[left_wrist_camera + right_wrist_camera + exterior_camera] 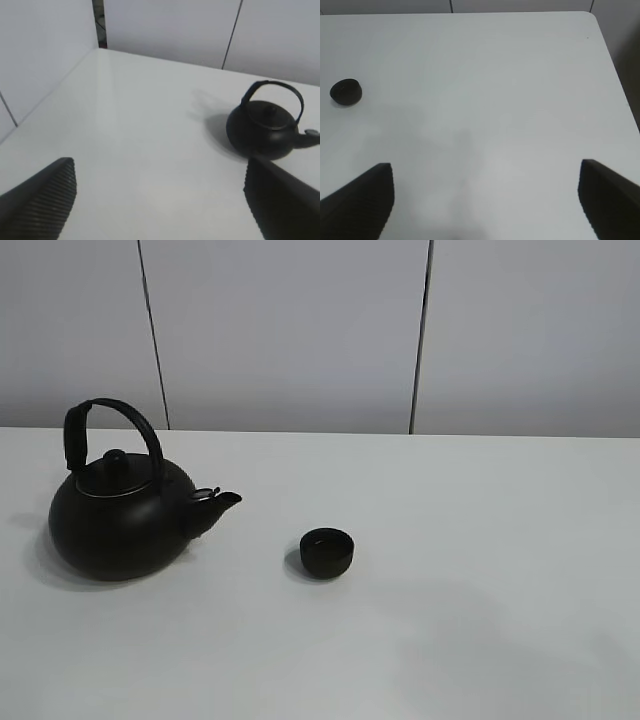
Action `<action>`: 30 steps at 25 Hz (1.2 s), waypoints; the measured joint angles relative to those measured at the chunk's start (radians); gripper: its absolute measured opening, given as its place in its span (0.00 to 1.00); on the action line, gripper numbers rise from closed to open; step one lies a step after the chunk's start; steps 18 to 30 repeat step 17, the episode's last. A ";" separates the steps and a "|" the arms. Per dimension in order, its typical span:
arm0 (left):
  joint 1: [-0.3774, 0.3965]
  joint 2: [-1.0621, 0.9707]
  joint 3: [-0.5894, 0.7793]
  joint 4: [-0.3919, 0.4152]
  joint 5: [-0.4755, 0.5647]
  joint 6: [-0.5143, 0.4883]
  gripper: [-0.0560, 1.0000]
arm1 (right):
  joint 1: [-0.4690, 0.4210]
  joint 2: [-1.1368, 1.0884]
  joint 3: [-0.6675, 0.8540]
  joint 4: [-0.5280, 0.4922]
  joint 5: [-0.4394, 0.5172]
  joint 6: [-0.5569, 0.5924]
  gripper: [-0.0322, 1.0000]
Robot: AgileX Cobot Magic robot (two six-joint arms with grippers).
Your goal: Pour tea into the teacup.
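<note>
A big round black kettle (pixel 118 515) with an arched handle stands on the white table at the left, its spout pointing right toward the teacup (pixel 327 552), a tiny matte-black handleless cup near the middle. No tea stream shows. The kettle also shows in the left wrist view (pixel 267 127), and the teacup in the right wrist view (pixel 346 92). My left gripper (pixel 160 200) is open and empty, well short of the kettle. My right gripper (pixel 485 200) is open and empty, far from the cup. Neither gripper appears in the exterior high view.
The white table (pixel 480 540) runs back to a pale panelled wall (pixel 290 330). The table's far right corner and edge show in the right wrist view (pixel 600 30). A side wall borders the table in the left wrist view (pixel 40 55).
</note>
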 joint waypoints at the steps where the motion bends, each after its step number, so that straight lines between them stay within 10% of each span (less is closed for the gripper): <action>1: -0.001 -0.006 0.022 -0.016 0.006 -0.002 0.68 | 0.000 0.000 0.000 0.000 0.001 0.000 0.70; 30: -0.001 -0.005 0.148 -0.033 0.016 0.038 0.68 | 0.000 0.000 0.000 0.000 0.001 0.000 0.70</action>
